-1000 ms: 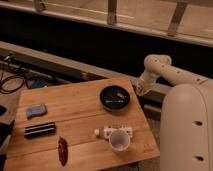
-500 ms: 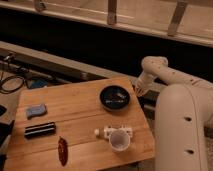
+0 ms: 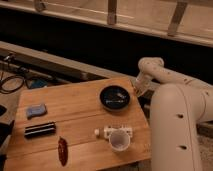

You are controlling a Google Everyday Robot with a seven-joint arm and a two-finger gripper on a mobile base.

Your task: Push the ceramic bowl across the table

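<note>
A rectangular light-brown wooden table (image 3: 75,105) of grained planks fills the middle of the view. The round, shallow, glossy black ceramic bowl (image 3: 115,97) sits near the far right corner of the table, a little in from the right edge.

The robot's white arm (image 3: 165,75) reaches in from the right. Its gripper (image 3: 136,92) hangs at the right edge of the table, just beside the bowl's right rim. We cannot tell how far it is open, and it probably holds something, though we cannot see what.

Over the last second the arm and the robot's body have crept slightly leftward, while the bowl has stayed put. We judge the push has not begun and the gripper is closing in for contact.

Counted on the table:
- one bowl
- one white mug (image 3: 119,141) near the front right corner
- one small white object (image 3: 111,131) touching the mug
- one blue pad (image 3: 36,110) by the left edge
- one black bar (image 3: 40,129) by the left edge
- one red item (image 3: 62,150) at the front edge
</note>
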